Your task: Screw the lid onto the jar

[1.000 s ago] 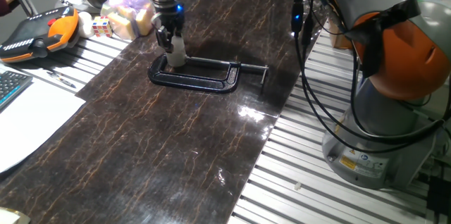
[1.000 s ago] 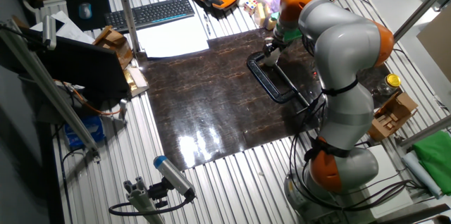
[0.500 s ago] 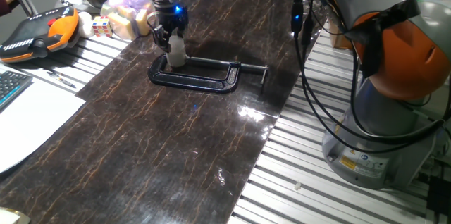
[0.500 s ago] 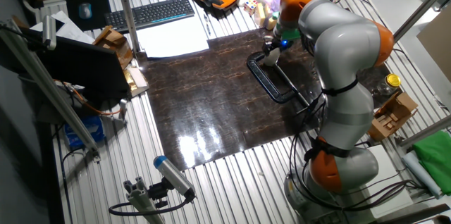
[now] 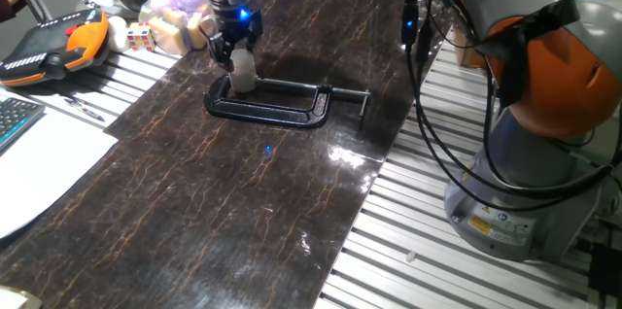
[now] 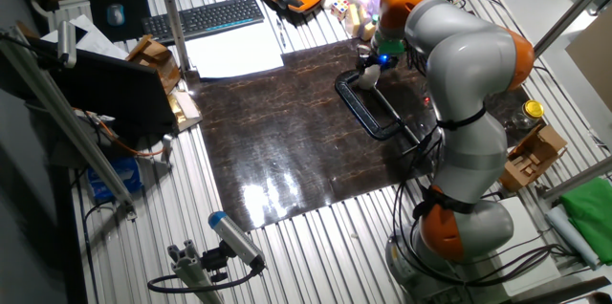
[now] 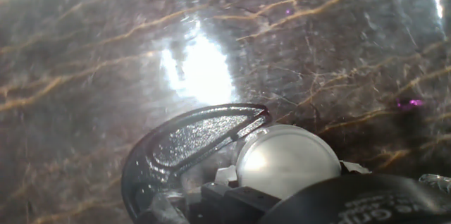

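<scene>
The jar (image 5: 242, 73) stood upright on the dark marbled table (image 5: 224, 202), inside the curved end of the black C-clamp (image 5: 277, 107), touching or just beside its frame; the lid (image 7: 287, 159) sat flat on top of the jar, a pale round disc filling the lower middle of the hand view; the gripper (image 5: 233, 45) hung directly above the jar, its fingers straddling the lid's top; whether they pressed on the lid or stood just clear could not be told. From the other fixed view the gripper (image 6: 375, 61) sat over the jar (image 6: 368, 76) at the far end of the clamp (image 6: 371, 110); a blue light glowed on the wrist.
</scene>
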